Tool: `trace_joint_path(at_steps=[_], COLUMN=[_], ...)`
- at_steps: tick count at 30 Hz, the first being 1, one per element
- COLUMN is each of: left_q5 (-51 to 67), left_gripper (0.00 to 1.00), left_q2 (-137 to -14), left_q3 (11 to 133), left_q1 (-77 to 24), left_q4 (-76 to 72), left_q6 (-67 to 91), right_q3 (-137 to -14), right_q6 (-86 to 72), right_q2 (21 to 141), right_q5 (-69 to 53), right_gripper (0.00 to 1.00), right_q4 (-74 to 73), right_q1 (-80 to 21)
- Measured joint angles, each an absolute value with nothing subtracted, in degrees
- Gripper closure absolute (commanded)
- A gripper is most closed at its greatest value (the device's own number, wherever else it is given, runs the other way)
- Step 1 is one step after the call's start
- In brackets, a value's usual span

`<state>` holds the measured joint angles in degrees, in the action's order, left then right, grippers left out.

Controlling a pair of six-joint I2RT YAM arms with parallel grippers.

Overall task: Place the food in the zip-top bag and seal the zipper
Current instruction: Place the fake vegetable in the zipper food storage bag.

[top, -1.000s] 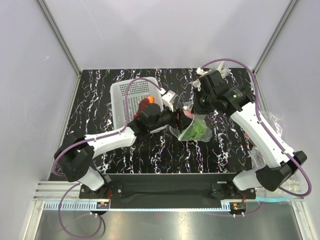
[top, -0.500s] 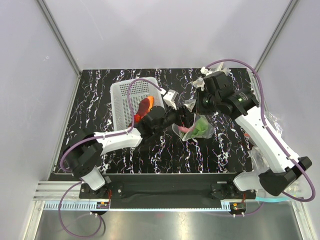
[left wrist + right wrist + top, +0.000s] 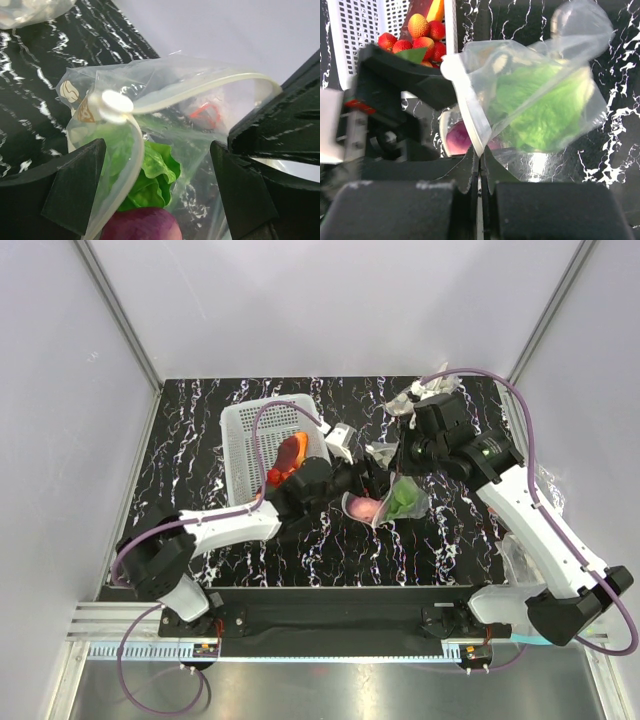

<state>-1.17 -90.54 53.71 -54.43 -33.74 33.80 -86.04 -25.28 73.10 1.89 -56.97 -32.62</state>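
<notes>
loading step: your right end effector (image 3: pixel 480 161) pinches the zip-top bag (image 3: pixel 545 100) rim; left end effector (image 3: pixel 157 146), spread apart, straddles the bulb (image 3: pixel 142 226). next, fetch berries (image 3: pixel 422 44).

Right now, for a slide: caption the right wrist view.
Right gripper shut on bag edge; lettuce inside, purple bulb at mouth.

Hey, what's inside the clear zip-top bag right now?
A pale-green lettuce head fills the zip-top bag, with a pink-purple bulb at its mouth. The lettuce covers the bag's bottom, so anything beneath is hidden.
</notes>
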Motion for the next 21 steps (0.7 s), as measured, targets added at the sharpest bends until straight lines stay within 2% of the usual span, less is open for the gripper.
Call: trace_joint_path(at_steps=[12, 21], left_q5=[-9.8, -9.5], left_gripper=[0.09, 0.12], left_q2=[-67.5, -66.6], left_q3=[53.4, 53.8], left_q1=[-55.0, -55.3], left_q4=[-11.9, 5.6], left_q6=[24.0, 22.3], right_q3=[-82.4, -82.2], right_q6=[-25.9, -25.9], right_q2=[71.4, 71.4], right_q5=[1.0, 0.8], right_gripper=[1.00, 1.00], right_q4=[-56.2, -55.4], right_q1=[-31.7, -31.4])
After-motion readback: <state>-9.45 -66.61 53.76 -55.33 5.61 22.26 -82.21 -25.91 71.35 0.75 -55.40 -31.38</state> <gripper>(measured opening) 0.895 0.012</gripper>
